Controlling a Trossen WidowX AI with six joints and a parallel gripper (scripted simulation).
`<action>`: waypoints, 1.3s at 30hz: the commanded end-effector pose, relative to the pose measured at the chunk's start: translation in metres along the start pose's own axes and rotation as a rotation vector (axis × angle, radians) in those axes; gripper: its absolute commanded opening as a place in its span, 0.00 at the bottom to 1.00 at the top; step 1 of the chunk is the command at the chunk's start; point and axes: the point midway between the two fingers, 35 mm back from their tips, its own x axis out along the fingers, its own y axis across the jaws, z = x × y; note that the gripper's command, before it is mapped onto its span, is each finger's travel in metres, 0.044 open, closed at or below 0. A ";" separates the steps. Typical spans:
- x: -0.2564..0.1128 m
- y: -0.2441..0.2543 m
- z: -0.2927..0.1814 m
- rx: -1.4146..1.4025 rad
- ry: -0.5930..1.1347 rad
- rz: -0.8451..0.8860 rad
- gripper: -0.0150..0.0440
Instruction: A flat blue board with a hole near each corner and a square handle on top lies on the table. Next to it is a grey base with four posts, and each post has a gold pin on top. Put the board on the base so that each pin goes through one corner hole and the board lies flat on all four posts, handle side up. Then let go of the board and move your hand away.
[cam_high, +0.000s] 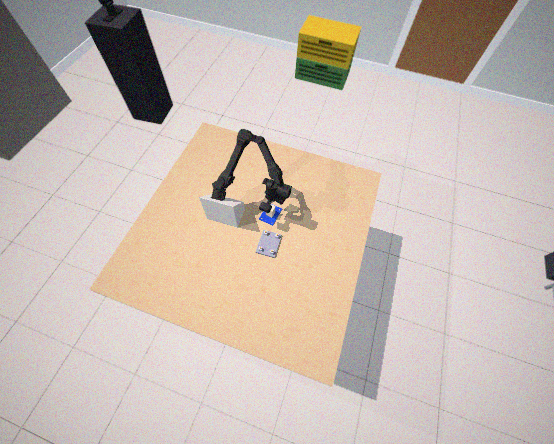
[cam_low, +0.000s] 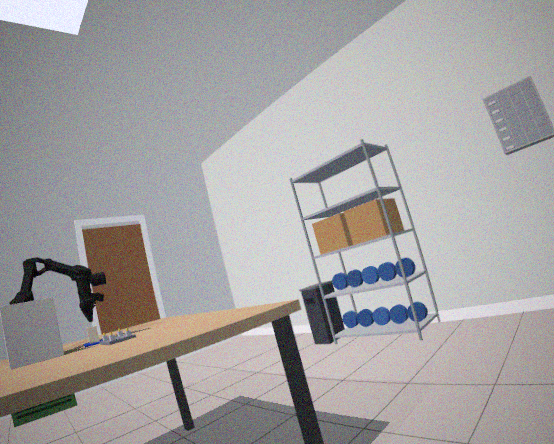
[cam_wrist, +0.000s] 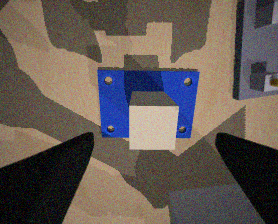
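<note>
1. Wrist view: black, tapered gripper fingers are spread wide, grasping nothing.
2. The flat blue board, topped by a blocky cream handle, is seen on the wood-toned table, beside the grey base.

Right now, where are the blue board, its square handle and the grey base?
blue board (cam_wrist: 112, 105): wrist view, bare top left of the handle.
square handle (cam_wrist: 153, 127): wrist view, top face.
grey base (cam_high: 269, 244): top view, plate between the posts.
</note>
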 end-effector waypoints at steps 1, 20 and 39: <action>0.007 0.000 -0.002 0.010 0.007 0.004 1.00; 0.037 -0.001 -0.001 0.010 0.006 0.002 1.00; 0.067 0.000 -0.003 0.010 0.007 0.006 1.00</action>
